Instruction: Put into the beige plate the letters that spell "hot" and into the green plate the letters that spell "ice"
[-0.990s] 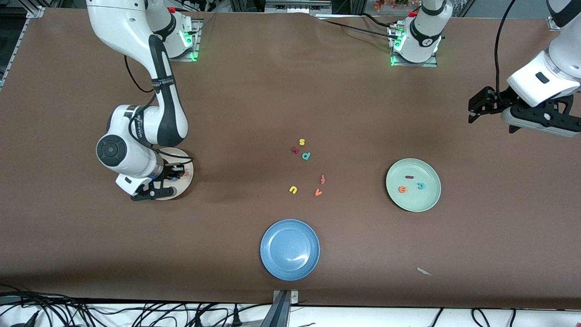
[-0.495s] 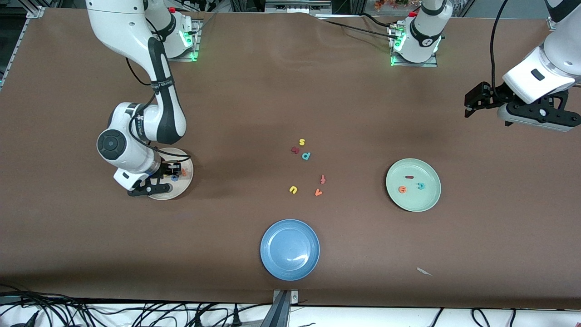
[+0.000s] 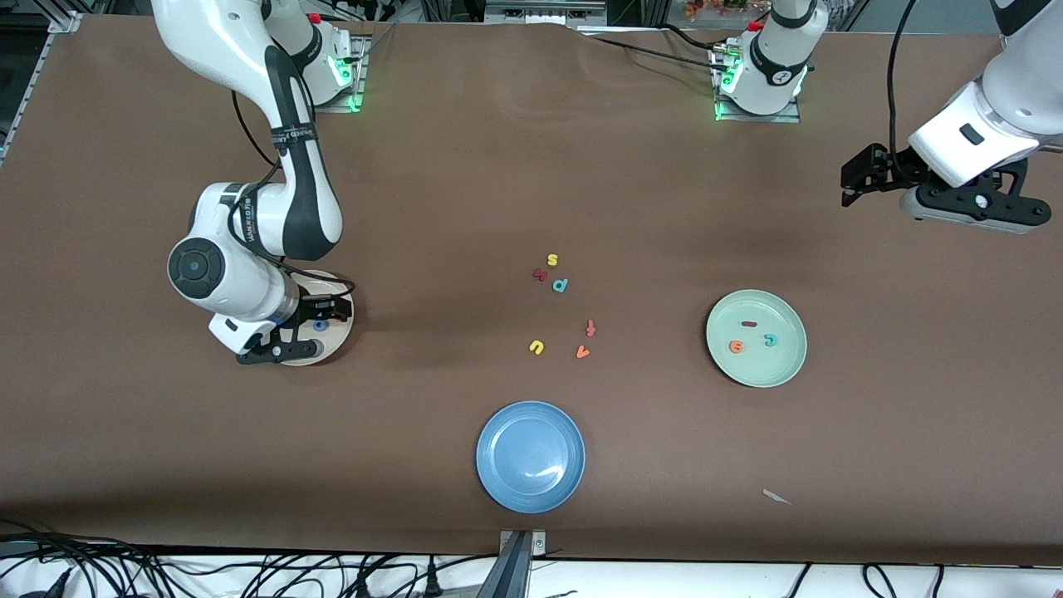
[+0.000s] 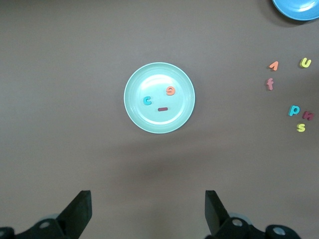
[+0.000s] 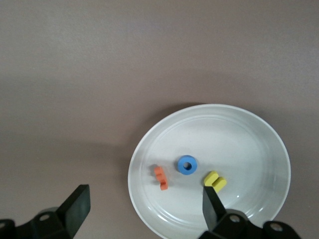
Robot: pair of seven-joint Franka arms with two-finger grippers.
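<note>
brown table (image 3: 515, 183), cables along its edge (image 3: 249, 573)

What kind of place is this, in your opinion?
Probably a robotics lab. Two arms are bolted to a brown table, cables lie along its edge, and foam letters sit loose among three plates, like a sorting test.

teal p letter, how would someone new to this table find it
Start at the loose foam letters mid-table, between the beige plate and the green plate. The teal p lies beside a yellow s and a dark red letter, the only teal piece outside a plate.
</note>
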